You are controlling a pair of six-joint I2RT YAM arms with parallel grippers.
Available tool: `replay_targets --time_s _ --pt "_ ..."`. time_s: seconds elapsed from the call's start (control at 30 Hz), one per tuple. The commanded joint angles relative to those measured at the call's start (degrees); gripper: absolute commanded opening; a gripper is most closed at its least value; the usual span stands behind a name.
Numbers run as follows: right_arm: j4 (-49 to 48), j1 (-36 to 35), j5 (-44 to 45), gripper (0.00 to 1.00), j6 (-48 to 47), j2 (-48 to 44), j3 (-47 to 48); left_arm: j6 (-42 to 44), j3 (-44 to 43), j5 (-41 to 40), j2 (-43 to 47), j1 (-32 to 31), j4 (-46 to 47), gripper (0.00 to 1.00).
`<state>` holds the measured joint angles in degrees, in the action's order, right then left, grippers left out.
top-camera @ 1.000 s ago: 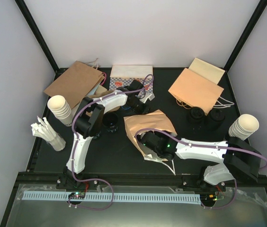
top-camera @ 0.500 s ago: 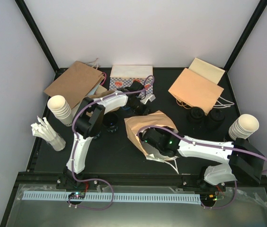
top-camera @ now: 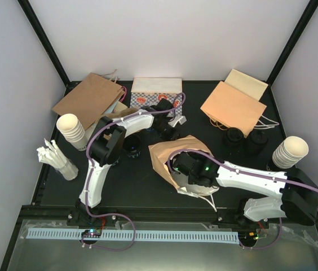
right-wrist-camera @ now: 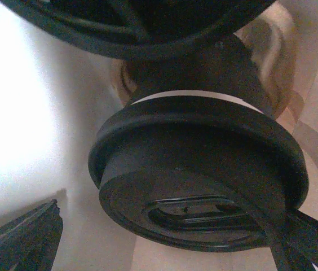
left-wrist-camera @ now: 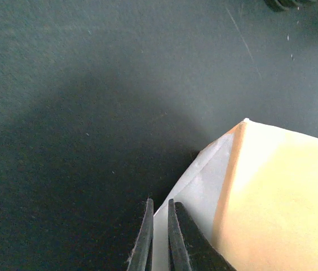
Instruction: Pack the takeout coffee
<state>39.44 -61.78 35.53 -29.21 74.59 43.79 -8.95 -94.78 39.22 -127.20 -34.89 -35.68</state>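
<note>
Rear R of tbl [top-camera: 148, 186]: 2 lidded cups [top-camera: 233, 137], 2 flat bags [top-camera: 232, 106].

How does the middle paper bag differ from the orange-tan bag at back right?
The middle paper bag is open and bulged; the back-right bag lies flat and closed. The middle paper bag has the right tool inside it and the left tool pinching its rim; the back-right bag is untouched. The middle one is duller brown, the other paler peach. Both have white cord handles.
</note>
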Motion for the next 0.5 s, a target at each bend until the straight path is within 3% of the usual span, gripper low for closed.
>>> replay_targets --time_s 0.0,0.47 --pt "6.03 0.25 -6.86 1.0 1.66 -1.96 1.94 0.85 0.92 5.18 1.95 -2.58 -5.32 0.1" --pt "12.61 -2.48 -13.13 1.0 3.72 -3.45 7.53 0.62 1.46 5.6 2.73 -2.87 -5.33 0.1"
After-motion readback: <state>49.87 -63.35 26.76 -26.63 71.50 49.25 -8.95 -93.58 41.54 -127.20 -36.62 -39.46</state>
